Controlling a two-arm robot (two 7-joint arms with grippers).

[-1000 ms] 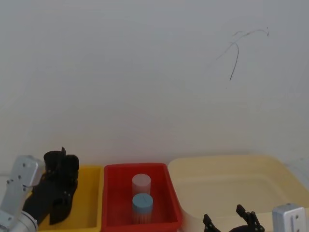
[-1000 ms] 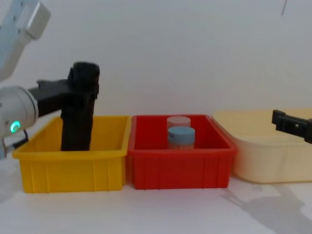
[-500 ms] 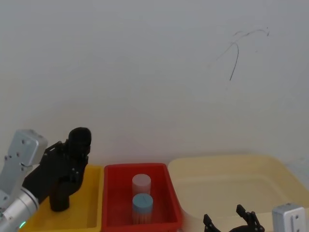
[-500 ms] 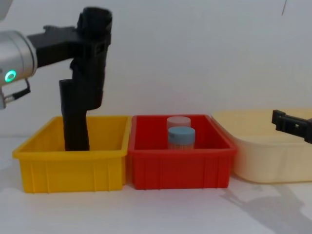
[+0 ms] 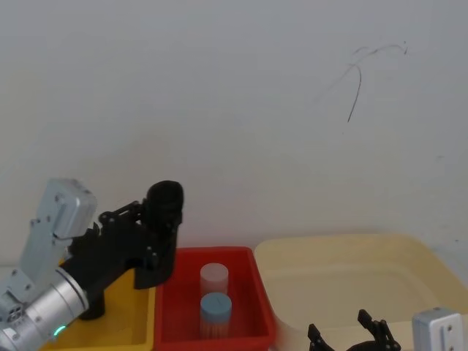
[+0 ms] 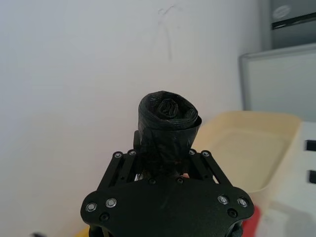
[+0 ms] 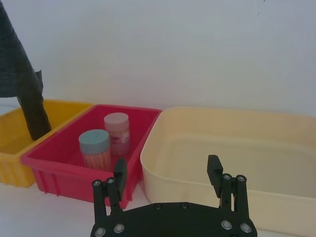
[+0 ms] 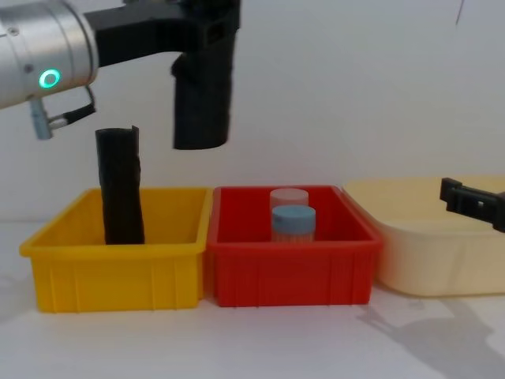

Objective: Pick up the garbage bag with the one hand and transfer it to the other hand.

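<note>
Up and rightward goes the garbage bag (image 8: 201, 103), clear of the yellow bin (image 8: 118, 272), left gripper (image 8: 207, 28) clenched round it. The right gripper (image 7: 167, 174) sits low, fingers spread, well apart: an early release would drop it.

Left bin (image 8: 110, 276) holds an upright roll (image 8: 120, 189), middle bin (image 8: 292, 276) a front jar (image 8: 293, 225) and rear jar (image 8: 289, 195), tub (image 8: 426, 253) rightmost; the garbage bag (image 8: 203, 95) hangs above both bins' adjoining walls.

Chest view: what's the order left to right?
In order: spare roll in yellow bin → garbage bag held up by left gripper → jars in red bin → right gripper, open.
</note>
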